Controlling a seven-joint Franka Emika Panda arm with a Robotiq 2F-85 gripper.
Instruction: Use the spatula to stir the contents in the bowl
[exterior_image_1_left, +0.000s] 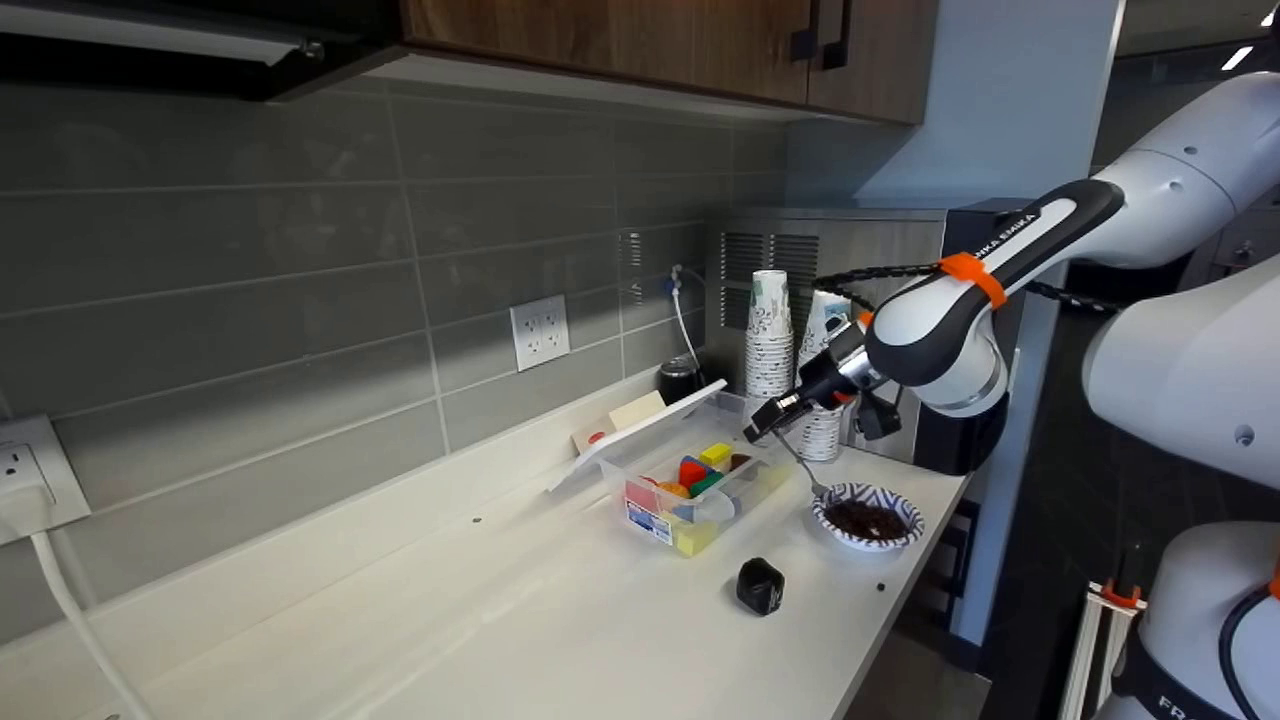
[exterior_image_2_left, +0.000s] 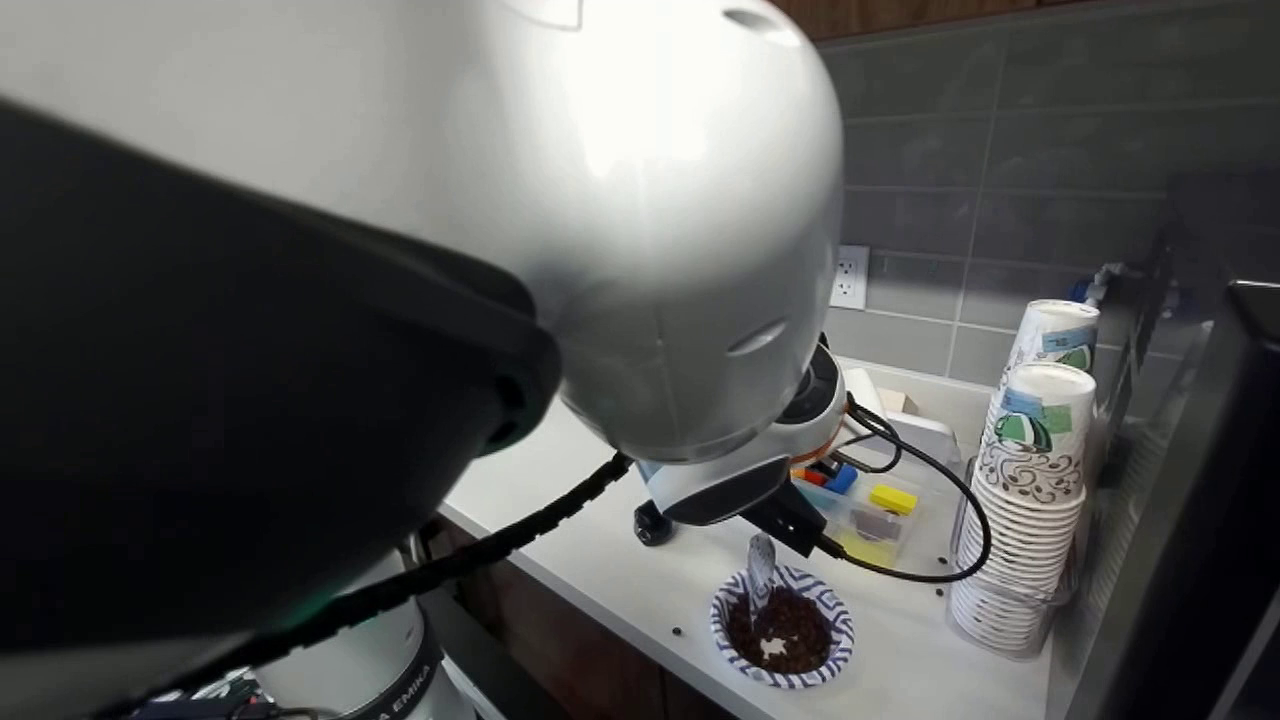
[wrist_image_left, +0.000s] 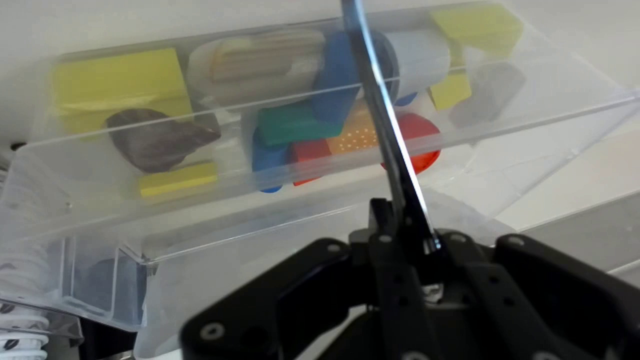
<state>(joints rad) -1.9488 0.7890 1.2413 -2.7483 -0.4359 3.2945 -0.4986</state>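
Observation:
The small round bowl with a blue-and-white patterned rim stands near the counter edge. It also shows in an exterior view. Dark brown pieces lie in it, with a small white patch among them. The metal spatula slants down from my gripper to the bowl. Its broad head reaches into the bowl and touches or nears the pieces. In the wrist view my gripper is shut on the spatula's shiny handle. The bowl is out of the wrist view.
A clear tub of coloured pieces stands beside the bowl, its lid raised towards the wall. Tall stacks of paper cups stand behind. A small black object lies on the counter in front. A metal appliance stands at the counter's end.

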